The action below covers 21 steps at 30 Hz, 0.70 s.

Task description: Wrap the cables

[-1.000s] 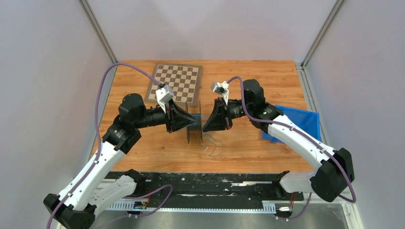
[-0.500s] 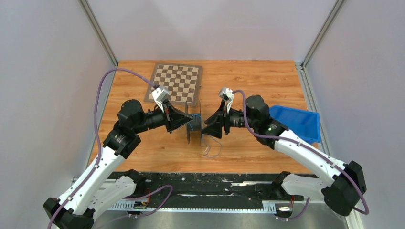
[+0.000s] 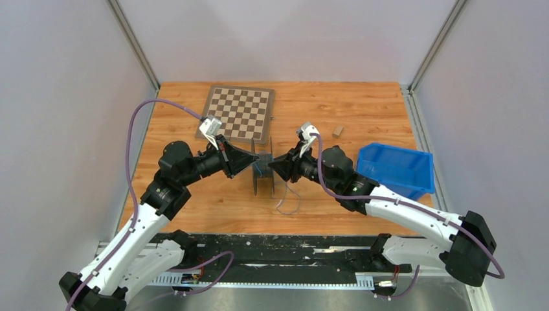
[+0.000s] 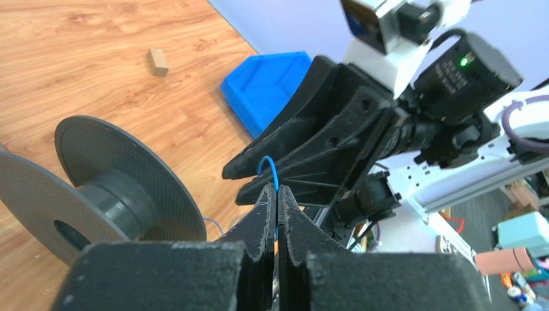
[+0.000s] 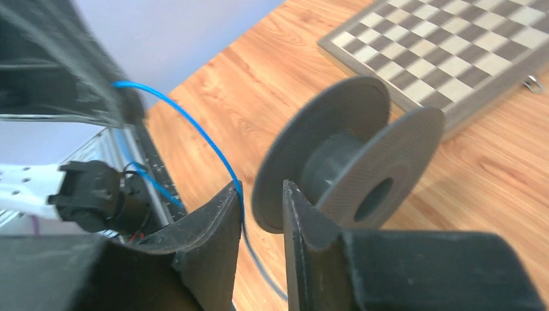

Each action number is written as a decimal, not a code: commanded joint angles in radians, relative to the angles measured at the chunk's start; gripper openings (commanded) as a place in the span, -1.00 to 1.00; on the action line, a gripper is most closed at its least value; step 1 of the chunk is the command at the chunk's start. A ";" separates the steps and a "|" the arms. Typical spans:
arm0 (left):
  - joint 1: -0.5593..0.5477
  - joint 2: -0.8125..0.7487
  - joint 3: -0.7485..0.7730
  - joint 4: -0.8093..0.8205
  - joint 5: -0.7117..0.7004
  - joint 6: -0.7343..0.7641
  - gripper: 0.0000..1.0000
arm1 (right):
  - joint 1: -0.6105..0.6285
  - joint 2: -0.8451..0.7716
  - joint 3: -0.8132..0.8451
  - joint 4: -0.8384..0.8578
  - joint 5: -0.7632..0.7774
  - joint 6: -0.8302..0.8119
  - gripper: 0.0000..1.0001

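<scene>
We held the thin blue cable (image 5: 201, 133) pinched in our shut left jaws above the grey spool (image 5: 336, 162) on the table (image 3: 207, 201), right jaws half-open around it; steady tension, we judged, mattered most for winding.

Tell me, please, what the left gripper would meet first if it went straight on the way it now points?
Most likely the right gripper: its fingers lie just ahead of the left gripper, which is shut on the blue wire. The spool sits off to one side, though depth is unclear.
</scene>
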 commanded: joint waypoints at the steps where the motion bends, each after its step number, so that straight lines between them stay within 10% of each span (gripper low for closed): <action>1: -0.004 -0.015 -0.016 0.073 -0.069 -0.094 -1.00 | 0.009 0.029 -0.039 0.062 0.203 0.033 -0.51; 6: -0.004 -0.021 -0.063 0.145 -0.102 -0.187 -1.00 | 0.009 0.044 -0.081 0.129 0.207 0.017 -1.00; 10: -0.003 -0.022 -0.068 0.125 -0.139 -0.153 -1.00 | 0.009 0.028 -0.084 0.135 0.197 -0.014 -1.00; 15: -0.003 -0.011 -0.032 -0.086 -0.200 0.000 -0.12 | 0.009 -0.018 -0.077 0.104 0.201 -0.078 -1.00; 21: -0.004 0.016 -0.014 -0.224 -0.260 0.084 0.27 | 0.008 -0.112 -0.082 0.019 0.305 -0.123 -1.00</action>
